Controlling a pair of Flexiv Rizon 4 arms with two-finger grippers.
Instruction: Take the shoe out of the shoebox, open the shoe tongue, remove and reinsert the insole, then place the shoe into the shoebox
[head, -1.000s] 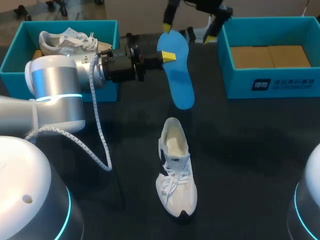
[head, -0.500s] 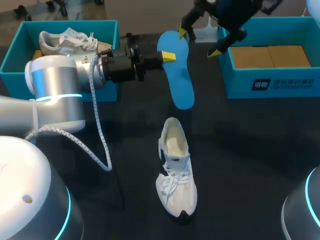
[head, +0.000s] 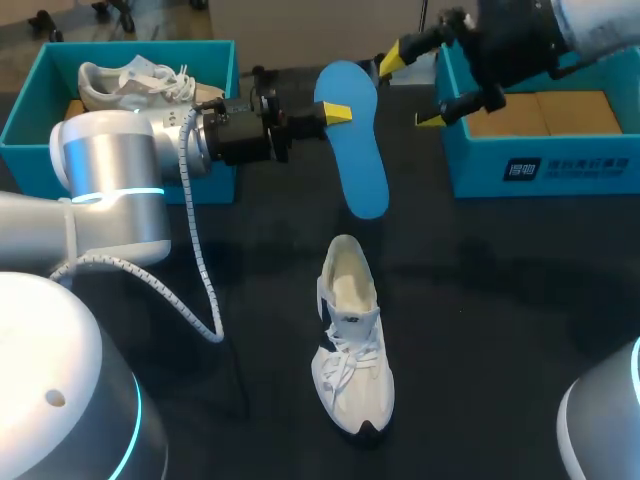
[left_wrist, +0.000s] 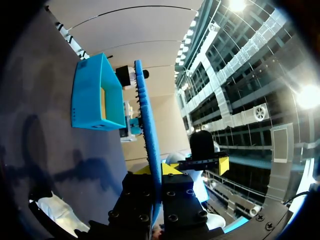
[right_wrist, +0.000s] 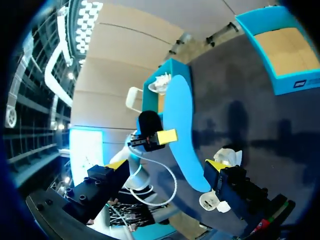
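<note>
Above the table (head: 500, 300), where the white shoe (head: 350, 335) lies, the left end effector (head: 335, 112) pinches one end of the blue insole (head: 352, 150) while the right end effector (head: 412, 88) hangs spread and empty nearby; so narrow a grip could let the insole twist or slip.

left gripper (left_wrist: 159, 169): both yellow-tipped fingers clamped on the insole, one on each face
insole (left_wrist: 146, 120): blue, seen edge-on, running straight out ahead of the fingers
shoebox (left_wrist: 87, 100): blue, tan inside, on the table just beside the insole
shoe (left_wrist: 55, 212): white, partly seen, beside the gripper's body
table (left_wrist: 30, 130): dark
</note>
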